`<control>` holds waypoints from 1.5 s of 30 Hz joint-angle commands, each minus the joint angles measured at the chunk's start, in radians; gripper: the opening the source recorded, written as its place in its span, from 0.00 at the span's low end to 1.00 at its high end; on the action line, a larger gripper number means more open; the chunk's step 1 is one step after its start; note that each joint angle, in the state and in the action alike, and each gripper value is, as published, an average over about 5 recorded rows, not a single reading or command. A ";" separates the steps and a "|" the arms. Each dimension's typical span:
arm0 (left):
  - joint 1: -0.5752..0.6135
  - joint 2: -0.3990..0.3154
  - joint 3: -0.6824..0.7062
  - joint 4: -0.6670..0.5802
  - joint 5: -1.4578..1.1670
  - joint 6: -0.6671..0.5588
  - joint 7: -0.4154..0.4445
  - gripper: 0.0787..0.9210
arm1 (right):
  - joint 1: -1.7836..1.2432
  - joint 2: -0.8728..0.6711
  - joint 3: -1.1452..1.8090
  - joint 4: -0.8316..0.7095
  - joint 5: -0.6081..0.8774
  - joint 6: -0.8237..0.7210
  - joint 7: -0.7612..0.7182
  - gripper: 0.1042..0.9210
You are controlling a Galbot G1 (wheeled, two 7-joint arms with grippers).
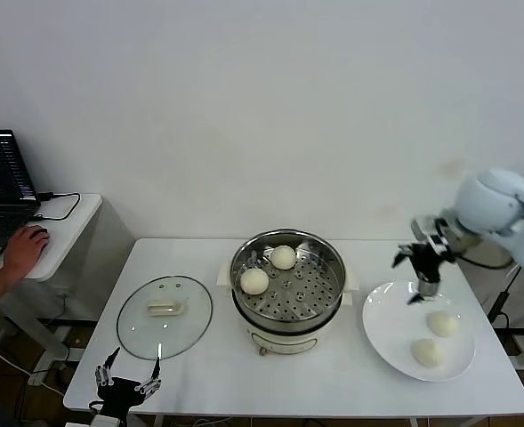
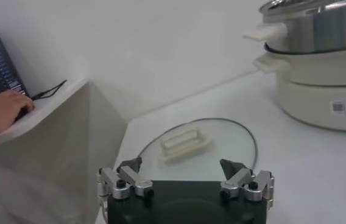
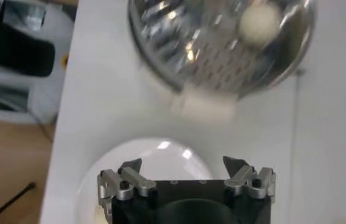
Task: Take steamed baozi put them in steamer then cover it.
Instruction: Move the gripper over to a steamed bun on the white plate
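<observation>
The right gripper (image 1: pixel 419 283) hangs at the right of the head view, above the upper left rim of the white plate (image 1: pixel 379 331). Its fingers are spread wide, pointing down, with nothing between them and nothing touched. In its own wrist view the two fingertips (image 3: pixel 131 165) stand well apart over the plate's (image 3: pixel 161 155) pale surface.

The left gripper (image 1: pixel 129 376) sits parked low at the bottom left of the head view, over the table's (image 1: pixel 199 374) front left corner, also released and empty, just in front of the glass lid (image 1: pixel 165 317) lying flat on the table.

The steamer (image 1: pixel 286 289) stands upright in the middle of the frame, mouth open to the ceiling, lid off. Two steamed baozi are on its perforated tray, one at the upper middle (image 1: pixel 283 257), one at the left (image 1: pixel 254 281). Two more baozi rest on the plate at the lower right, one (image 1: pixel 442 323) above the other (image 1: pixel 428 352). They are round, so no long axis shows.

A person's hand (image 1: pixel 23 249) rests by a laptop (image 1: pixel 2 182) at the far left.
</observation>
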State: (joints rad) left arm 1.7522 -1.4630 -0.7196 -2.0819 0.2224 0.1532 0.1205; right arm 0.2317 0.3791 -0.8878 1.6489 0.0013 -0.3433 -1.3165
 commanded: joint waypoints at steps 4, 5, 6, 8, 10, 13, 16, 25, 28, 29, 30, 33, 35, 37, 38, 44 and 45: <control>0.008 -0.003 -0.005 0.002 0.006 0.001 0.004 0.88 | -0.334 -0.061 0.189 -0.003 -0.157 0.041 0.004 0.88; 0.006 -0.004 -0.006 0.006 0.007 0.002 0.005 0.88 | -0.363 -0.049 0.220 -0.015 -0.163 0.041 0.010 0.88; 0.003 -0.005 -0.009 0.009 0.008 0.002 0.006 0.88 | -0.392 -0.037 0.254 -0.029 -0.168 0.042 0.015 0.88; -0.004 -0.004 -0.014 0.015 0.007 0.005 0.009 0.88 | -0.427 -0.016 0.296 -0.055 -0.176 0.044 0.020 0.88; -0.014 -0.001 -0.021 0.021 0.007 0.009 0.012 0.88 | -0.443 0.001 0.310 -0.081 -0.185 0.049 0.020 0.88; -0.024 -0.001 -0.027 0.027 0.008 0.014 0.016 0.88 | -0.457 0.017 0.319 -0.113 -0.200 0.056 0.019 0.88; -0.029 -0.001 -0.027 0.032 0.010 0.015 0.019 0.88 | -0.473 0.023 0.328 -0.137 -0.209 0.063 0.018 0.88; -0.040 -0.005 -0.023 0.049 0.017 0.015 0.020 0.88 | -0.517 0.039 0.348 -0.193 -0.234 0.079 0.024 0.88; -0.039 -0.007 -0.024 0.052 0.018 0.015 0.020 0.88 | -0.540 0.054 0.366 -0.215 -0.231 0.076 0.048 0.88; -0.039 -0.007 -0.025 0.053 0.018 0.015 0.019 0.88 | -0.548 0.059 0.373 -0.221 -0.231 0.075 0.055 0.88; -0.038 -0.007 -0.025 0.054 0.019 0.015 0.019 0.88 | -0.556 0.063 0.379 -0.226 -0.233 0.075 0.059 0.88; -0.036 -0.006 -0.026 0.055 0.020 0.014 0.020 0.88 | -0.578 0.068 0.390 -0.231 -0.239 0.076 0.062 0.88; -0.036 -0.006 -0.026 0.057 0.020 0.014 0.019 0.88 | -0.592 0.068 0.394 -0.233 -0.242 0.077 0.063 0.88; -0.036 -0.007 -0.025 0.059 0.022 0.014 0.019 0.88 | -0.606 0.067 0.399 -0.234 -0.243 0.077 0.066 0.88; -0.036 -0.007 -0.024 0.060 0.024 0.014 0.019 0.88 | -0.613 0.067 0.403 -0.234 -0.244 0.077 0.067 0.88; -0.037 -0.011 -0.019 0.059 0.031 0.014 0.020 0.88 | -0.636 0.073 0.418 -0.235 -0.243 0.077 0.080 0.88; -0.037 -0.011 -0.019 0.059 0.031 0.014 0.020 0.88 | -0.637 0.076 0.419 -0.236 -0.243 0.076 0.083 0.88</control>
State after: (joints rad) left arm 1.7163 -1.4749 -0.7384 -2.0229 0.2529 0.1676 0.1403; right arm -0.3704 0.4539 -0.4889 1.4217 -0.2343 -0.2684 -1.2401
